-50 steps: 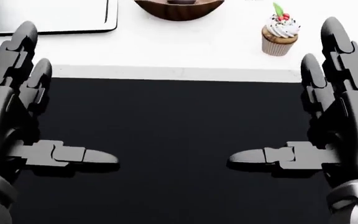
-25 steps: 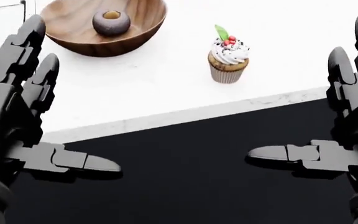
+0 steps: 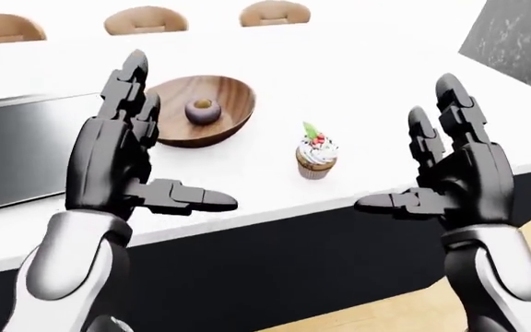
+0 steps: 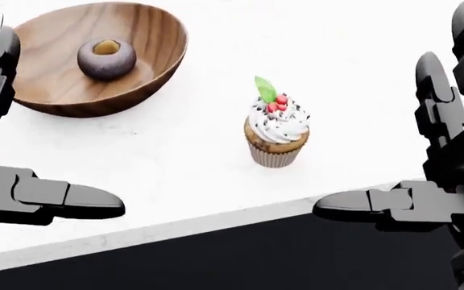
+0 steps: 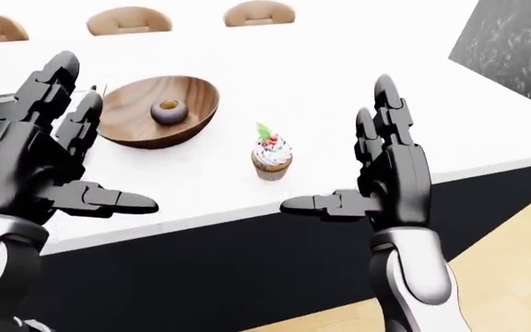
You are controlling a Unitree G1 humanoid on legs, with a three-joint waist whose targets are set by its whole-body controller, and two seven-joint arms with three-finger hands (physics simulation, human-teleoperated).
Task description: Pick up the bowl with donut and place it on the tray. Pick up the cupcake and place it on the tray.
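Observation:
A wooden bowl (image 4: 54, 90) holding a dark donut (image 4: 105, 58) sits on the white counter at the upper left of the head view. The cupcake (image 4: 276, 136), with white frosting, red berries and a green leaf, stands upright to the bowl's lower right, apart from it. My left hand (image 3: 178, 149) is raised, open and holding nothing, just left of the bowl. Also open and holding nothing, my right hand (image 3: 404, 149) hovers right of the cupcake. The grey tray (image 3: 17, 159) lies on the counter at the left of the left-eye view, partly hidden by my left hand.
The white counter (image 3: 367, 90) has a black side panel (image 3: 275, 270) below its near edge. Wooden chair backs (image 3: 145, 19) line its far side. A dark marbled wall (image 3: 515, 34) stands at the upper right, and wooden floor (image 3: 385, 318) shows at the bottom.
The whole head view has shifted, so the camera moved: bowl and cupcake slid down and left in the picture and look larger. Both hands stay open.

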